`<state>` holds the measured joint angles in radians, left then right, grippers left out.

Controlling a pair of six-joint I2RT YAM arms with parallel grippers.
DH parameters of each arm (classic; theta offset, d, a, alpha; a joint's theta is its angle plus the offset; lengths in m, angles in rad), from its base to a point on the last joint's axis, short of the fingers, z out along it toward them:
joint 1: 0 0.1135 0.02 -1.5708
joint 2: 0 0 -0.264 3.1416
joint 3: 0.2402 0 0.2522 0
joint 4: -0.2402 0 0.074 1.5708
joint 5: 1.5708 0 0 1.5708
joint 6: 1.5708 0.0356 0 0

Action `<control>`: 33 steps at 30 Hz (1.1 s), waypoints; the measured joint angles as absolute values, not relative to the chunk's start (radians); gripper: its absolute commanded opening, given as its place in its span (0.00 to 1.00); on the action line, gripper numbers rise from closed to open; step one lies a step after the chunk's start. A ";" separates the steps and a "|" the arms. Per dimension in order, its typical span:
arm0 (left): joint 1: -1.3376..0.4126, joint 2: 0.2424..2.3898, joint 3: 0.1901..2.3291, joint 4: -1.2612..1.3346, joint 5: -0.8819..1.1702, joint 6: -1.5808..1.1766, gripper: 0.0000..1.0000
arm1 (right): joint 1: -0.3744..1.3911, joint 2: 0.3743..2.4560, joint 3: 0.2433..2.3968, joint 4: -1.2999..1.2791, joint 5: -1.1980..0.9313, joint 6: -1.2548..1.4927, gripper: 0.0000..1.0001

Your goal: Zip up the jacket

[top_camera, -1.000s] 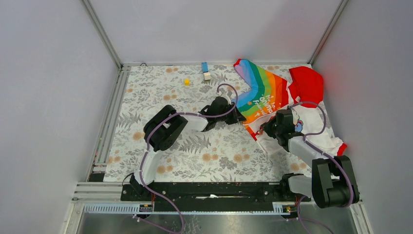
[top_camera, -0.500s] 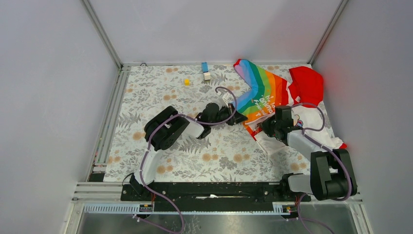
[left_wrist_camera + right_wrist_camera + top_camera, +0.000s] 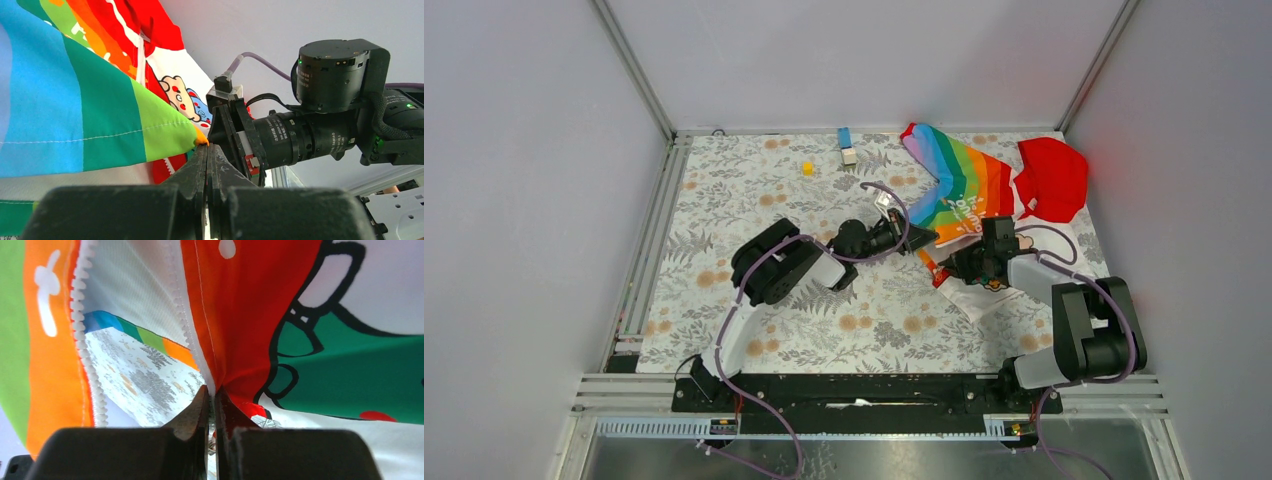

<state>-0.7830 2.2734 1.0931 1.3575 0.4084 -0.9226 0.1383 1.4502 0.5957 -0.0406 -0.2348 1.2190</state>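
Observation:
The jacket (image 3: 969, 185) lies crumpled at the back right, rainbow panel up and red hood (image 3: 1054, 175) behind it. My left gripper (image 3: 921, 240) is shut on the bottom corner of the rainbow panel. In the left wrist view the fabric (image 3: 75, 110) is drawn to an orange point at the jaw tips (image 3: 207, 147). My right gripper (image 3: 951, 268) is shut on the other front edge just to the right. In the right wrist view the white zipper tape (image 3: 187, 335) runs down into the closed jaws (image 3: 213, 392). The opposite row of zipper teeth (image 3: 82, 340) hangs apart from it.
A small blue and white block (image 3: 847, 145) and a yellow cube (image 3: 807, 168) sit near the back edge of the floral tablecloth (image 3: 754, 200). Grey walls close in the back and both sides. The right arm's wrist (image 3: 330, 100) is close in front of my left gripper.
My left gripper rose and shut on the rainbow panel's corner. My right gripper slid left with the jacket's front edge, bringing the two grippers close together.

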 measured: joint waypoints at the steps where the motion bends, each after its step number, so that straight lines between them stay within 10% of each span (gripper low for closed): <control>1: -0.784 2.274 1.093 1.358 0.408 -0.919 0.00 | 0.138 1.448 0.595 -0.040 -0.234 1.238 0.00; 33: -0.827 2.291 1.069 1.435 0.358 -0.846 0.00 | 0.139 1.288 0.499 0.047 -0.150 1.565 0.00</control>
<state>-0.8268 2.2910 1.0691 1.4345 0.3576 -0.8459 0.1387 1.2884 0.4992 0.0467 -0.1501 1.5650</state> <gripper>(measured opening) 0.010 0.064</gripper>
